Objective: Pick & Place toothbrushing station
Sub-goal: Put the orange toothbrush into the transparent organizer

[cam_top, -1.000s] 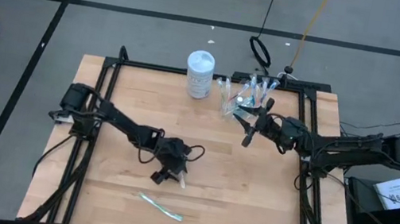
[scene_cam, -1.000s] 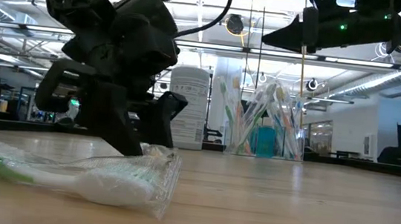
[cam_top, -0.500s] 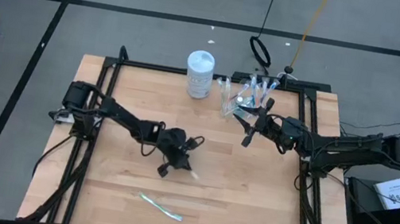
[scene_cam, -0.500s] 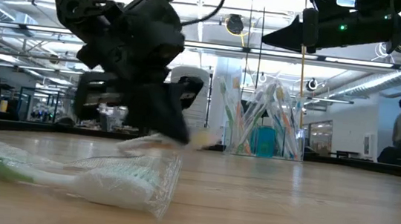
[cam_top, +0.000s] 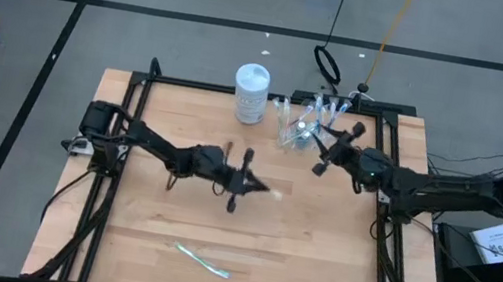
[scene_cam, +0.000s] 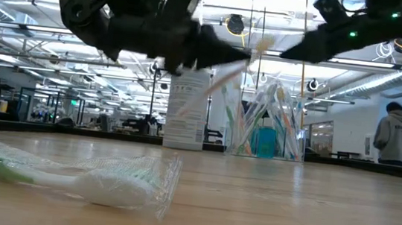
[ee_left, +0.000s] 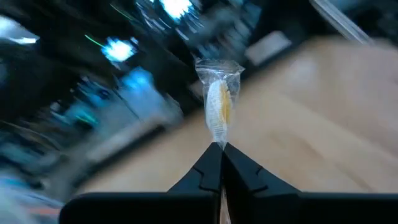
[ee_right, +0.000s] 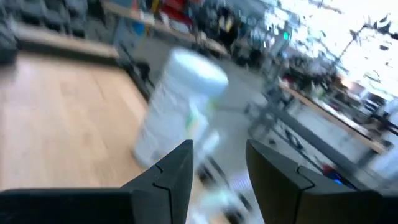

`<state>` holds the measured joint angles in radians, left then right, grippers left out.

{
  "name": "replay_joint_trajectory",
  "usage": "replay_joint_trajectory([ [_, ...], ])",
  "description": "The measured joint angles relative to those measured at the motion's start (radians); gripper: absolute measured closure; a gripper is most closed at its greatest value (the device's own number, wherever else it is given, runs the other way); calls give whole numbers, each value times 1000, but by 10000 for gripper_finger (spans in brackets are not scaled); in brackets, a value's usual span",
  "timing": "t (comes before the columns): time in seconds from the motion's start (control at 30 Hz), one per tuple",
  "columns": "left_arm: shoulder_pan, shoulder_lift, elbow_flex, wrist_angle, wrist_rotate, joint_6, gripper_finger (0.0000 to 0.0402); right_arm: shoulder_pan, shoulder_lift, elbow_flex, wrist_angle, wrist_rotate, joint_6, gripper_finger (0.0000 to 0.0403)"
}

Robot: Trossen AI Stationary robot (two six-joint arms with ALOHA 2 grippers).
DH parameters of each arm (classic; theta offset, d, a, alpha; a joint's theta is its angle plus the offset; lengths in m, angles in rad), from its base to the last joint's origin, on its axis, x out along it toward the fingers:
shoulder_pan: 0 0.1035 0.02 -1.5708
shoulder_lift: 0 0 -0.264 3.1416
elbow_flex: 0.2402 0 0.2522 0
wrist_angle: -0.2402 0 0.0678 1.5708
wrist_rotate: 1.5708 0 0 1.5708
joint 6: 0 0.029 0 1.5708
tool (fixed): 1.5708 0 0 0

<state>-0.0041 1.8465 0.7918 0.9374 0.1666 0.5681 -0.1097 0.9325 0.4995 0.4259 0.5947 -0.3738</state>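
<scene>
While my left pincer [cam_top: 247,183] is clamped on a wrapped toothbrush [ee_left: 218,106] raised above the tabletop [cam_top: 313,262], my right pincer [cam_top: 329,145] hangs open beside the clear cup [cam_top: 302,129] of brushes at the far edge. Another wrapped toothbrush [cam_top: 202,259] lies near the front edge.

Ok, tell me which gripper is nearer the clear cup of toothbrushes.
Right. The right gripper hangs open just beside the clear cup; the left gripper, shut on a wrapped toothbrush, is back near the table's middle.
</scene>
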Motion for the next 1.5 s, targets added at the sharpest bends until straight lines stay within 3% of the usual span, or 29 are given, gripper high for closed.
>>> replay_joint_trajectory([
  [0.13,34,0,0,251,-115,-110,387,0,-135,0,-241,2,130,264],
  [0.23,73,-1,30,339,-112,-229,387,0,-221,0,-340,-20,202,264],
  [0.37,112,-1,122,293,-30,-300,398,0,-285,0,-349,-20,253,264],
  [0.57,146,0,234,258,-95,-235,398,0,-297,0,-350,-20,279,264],
  [0.8,202,5,252,229,-142,-227,398,0,-290,0,-348,-20,276,264],
  [1.1,250,241,393,417,-115,-195,397,0,-289,0,-337,-20,276,264],
  [1.33,281,409,551,419,-116,-233,397,0,-289,0,-336,-20,255,264],
  [1.5,294,474,574,418,-175,-208,399,0,-290,0,-336,-20,255,264],
])
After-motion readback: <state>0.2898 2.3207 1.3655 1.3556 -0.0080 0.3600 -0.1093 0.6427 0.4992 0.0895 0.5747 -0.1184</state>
